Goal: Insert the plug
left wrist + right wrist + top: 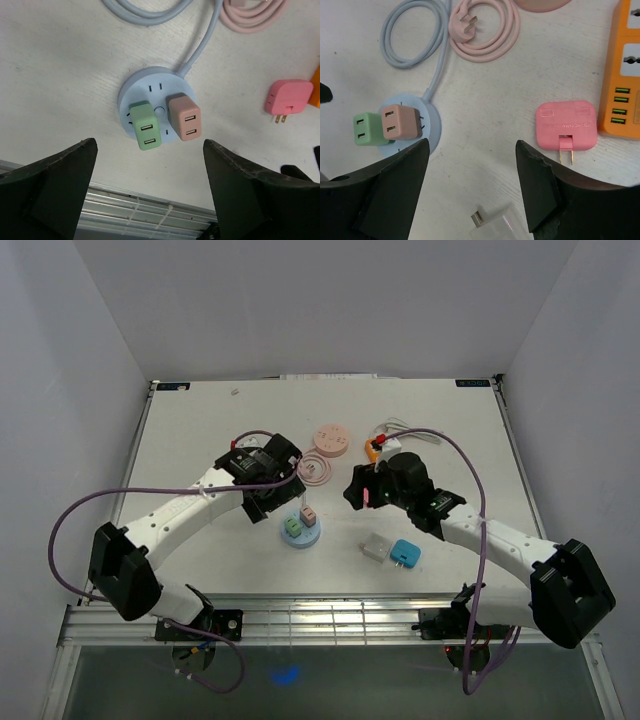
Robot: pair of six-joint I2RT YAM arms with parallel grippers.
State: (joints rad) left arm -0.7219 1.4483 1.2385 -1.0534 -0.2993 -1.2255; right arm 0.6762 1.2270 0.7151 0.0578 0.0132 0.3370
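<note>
A round light-blue socket (300,536) lies on the table with a green plug (146,127) and a tan-pink plug (184,117) standing in it; a third pair of slots on it is bare. My left gripper (149,150) hovers above it, open and empty. A pink flat plug (565,125) lies on the table with its prongs out. My right gripper (472,142) is open and empty above the bare table between the socket (432,122) and the pink plug. In the top view the left gripper (272,495) and right gripper (360,492) are level with each other.
A clear white plug (376,548) and a blue plug (405,553) lie near the front right. An orange power strip (622,75) lies right of the pink plug. A pink round socket (331,438) and its coiled pink cable (485,30) lie behind, beside a blue cable coil (412,40).
</note>
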